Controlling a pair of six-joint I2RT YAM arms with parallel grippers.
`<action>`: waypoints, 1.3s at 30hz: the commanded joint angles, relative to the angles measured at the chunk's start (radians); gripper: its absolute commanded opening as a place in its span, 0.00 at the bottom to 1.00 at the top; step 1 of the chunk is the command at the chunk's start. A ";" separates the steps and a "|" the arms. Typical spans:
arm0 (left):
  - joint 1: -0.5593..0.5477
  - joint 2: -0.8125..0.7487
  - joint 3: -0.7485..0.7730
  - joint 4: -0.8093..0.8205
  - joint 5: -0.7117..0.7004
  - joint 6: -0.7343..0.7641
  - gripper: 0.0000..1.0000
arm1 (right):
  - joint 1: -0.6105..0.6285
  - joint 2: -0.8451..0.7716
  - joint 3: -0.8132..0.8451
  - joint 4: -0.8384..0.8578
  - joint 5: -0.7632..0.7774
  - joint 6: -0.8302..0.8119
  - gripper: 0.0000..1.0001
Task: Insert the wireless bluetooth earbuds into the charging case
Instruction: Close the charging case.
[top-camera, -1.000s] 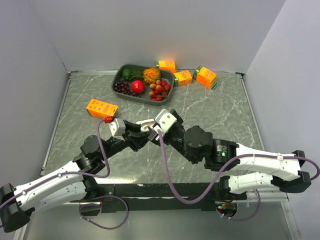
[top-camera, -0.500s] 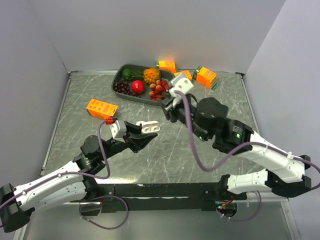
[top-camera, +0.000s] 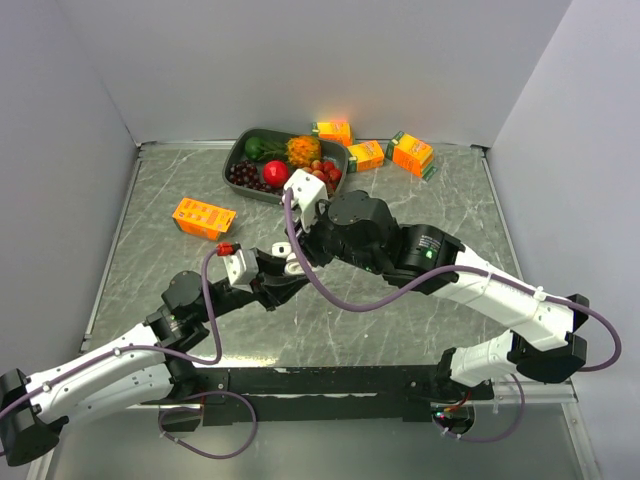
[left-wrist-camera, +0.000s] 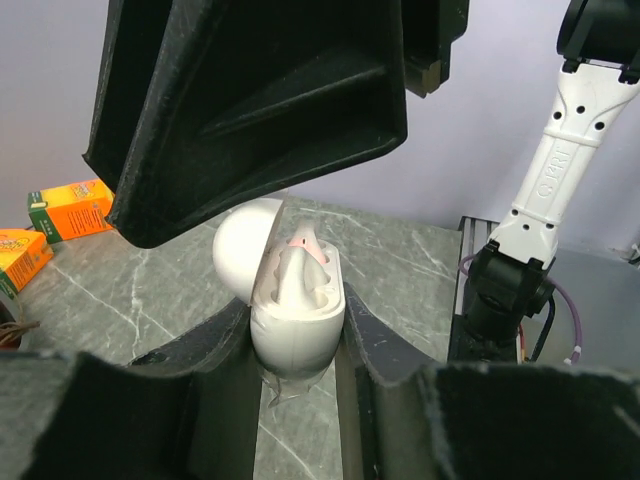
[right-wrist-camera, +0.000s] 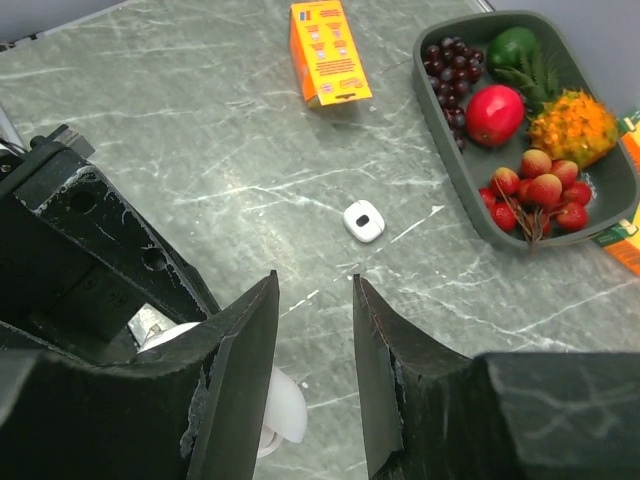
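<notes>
Charging case (left-wrist-camera: 297, 305) clamped in left claw (left-wrist-camera: 296, 350), lid open; right wrist alone shows right claw (right-wrist-camera: 312, 330) parted, empty.

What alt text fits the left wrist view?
The left gripper clamps an open white charging case upright, its lid tipped back to the left, with what looks like an earbud seated inside. The right gripper hangs close above it. Orange cartons lie on the marble table at far left.

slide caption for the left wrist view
The left gripper shut on the open white charging case, lid tipped back, orange cartons on the table behind.
</notes>
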 joint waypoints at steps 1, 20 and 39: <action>0.000 -0.021 -0.003 0.036 -0.006 0.018 0.01 | -0.006 -0.010 0.041 -0.028 -0.034 0.027 0.44; 0.002 -0.019 0.000 0.053 -0.062 0.001 0.01 | 0.007 -0.068 -0.013 -0.024 -0.016 0.068 0.46; 0.000 -0.049 0.000 0.062 -0.109 -0.011 0.01 | 0.039 -0.080 -0.051 -0.028 -0.019 0.088 0.46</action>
